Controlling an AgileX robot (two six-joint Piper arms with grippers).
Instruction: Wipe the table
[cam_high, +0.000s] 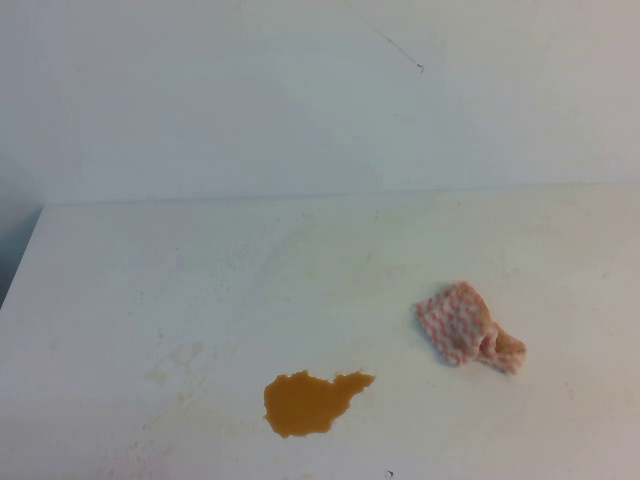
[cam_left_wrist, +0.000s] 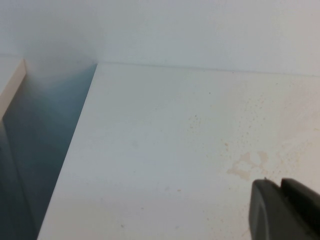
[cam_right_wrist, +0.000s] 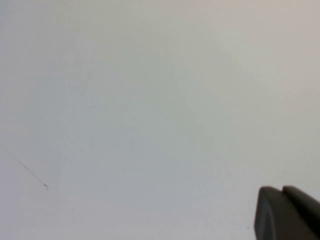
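An orange-brown puddle (cam_high: 310, 402) lies on the white table (cam_high: 200, 290) near its front edge. A crumpled pink-and-white checked cloth (cam_high: 468, 327) rests to the puddle's right, apart from it. Neither arm appears in the high view. In the left wrist view, my left gripper (cam_left_wrist: 280, 186) hovers over bare tabletop near the table's left edge, its dark fingers pressed together and holding nothing. In the right wrist view, my right gripper (cam_right_wrist: 281, 191) faces a plain white surface, shut and empty. Neither wrist view shows the cloth or the puddle.
A white wall (cam_high: 300, 90) rises behind the table. Faint dried stains (cam_high: 175, 365) mark the tabletop left of the puddle, and the left wrist view shows the stains (cam_left_wrist: 247, 165) too. Beyond the table's left edge is a dark gap (cam_left_wrist: 45, 150).
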